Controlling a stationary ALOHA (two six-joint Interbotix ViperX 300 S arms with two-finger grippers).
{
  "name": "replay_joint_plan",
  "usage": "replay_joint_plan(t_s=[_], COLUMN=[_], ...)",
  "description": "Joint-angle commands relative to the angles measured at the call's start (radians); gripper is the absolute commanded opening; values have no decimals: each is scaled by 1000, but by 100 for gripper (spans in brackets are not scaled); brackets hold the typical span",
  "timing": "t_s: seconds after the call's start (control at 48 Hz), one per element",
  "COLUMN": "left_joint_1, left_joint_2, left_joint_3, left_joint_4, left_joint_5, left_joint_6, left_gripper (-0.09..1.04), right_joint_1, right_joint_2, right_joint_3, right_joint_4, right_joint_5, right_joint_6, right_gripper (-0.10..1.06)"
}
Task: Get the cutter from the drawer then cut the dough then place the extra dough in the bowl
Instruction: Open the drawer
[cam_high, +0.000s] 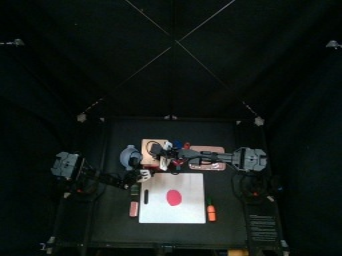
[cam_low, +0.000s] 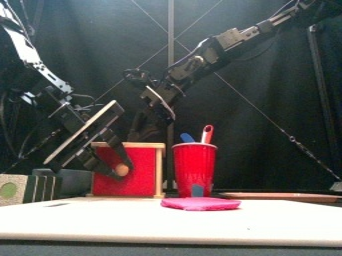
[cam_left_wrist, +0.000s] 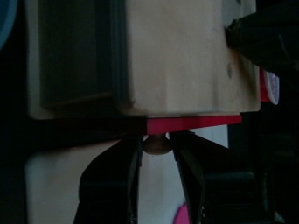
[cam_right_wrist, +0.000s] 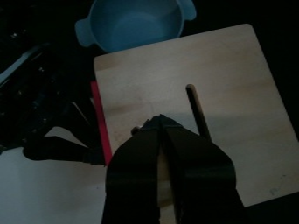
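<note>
Jaws of left gripper (cam_left_wrist: 158, 150) pinch the drawer (cam_left_wrist: 198, 124) knob (cam_left_wrist: 158, 144), right gripper (cam_right_wrist: 163, 127) jaws closed atop the box (cam_right_wrist: 187, 79) at bench (cam_high: 227, 230) rear; cutter unseen, presumably inside; knob small, hard, likely slippery, so pull straight.

In the top view the table sits small at lower centre, and the reddish thing (cam_high: 132, 207) just left of the white cutting board (cam_high: 195, 213) is too tiny to name. The right wrist view's top edge cuts off the blue-grey bowl (cam_right_wrist: 135, 24). Low in the left wrist view, the left gripper (cam_left_wrist: 158, 157) covers both sides of the drawer knob (cam_left_wrist: 158, 145).
</note>
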Motion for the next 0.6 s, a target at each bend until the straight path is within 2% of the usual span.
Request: replay_joint_plan(t_s=[0.021, 0.604], left_joint_1=[-51, -149], left_joint_2=[-3, 6], left_joint_3=[5, -25], left_joint_4=[-31, -100], left_joint_5=[18, 17], left_joint_6=[2, 2], left_gripper=[54, 54], right_joint_1=[-6, -8], right_joint_2=[3, 8], right_joint_3=[5, 3], right_joint_4=[0, 0], right_joint_5=[18, 25], right_joint_6=[3, 2], right_gripper=[3, 3])
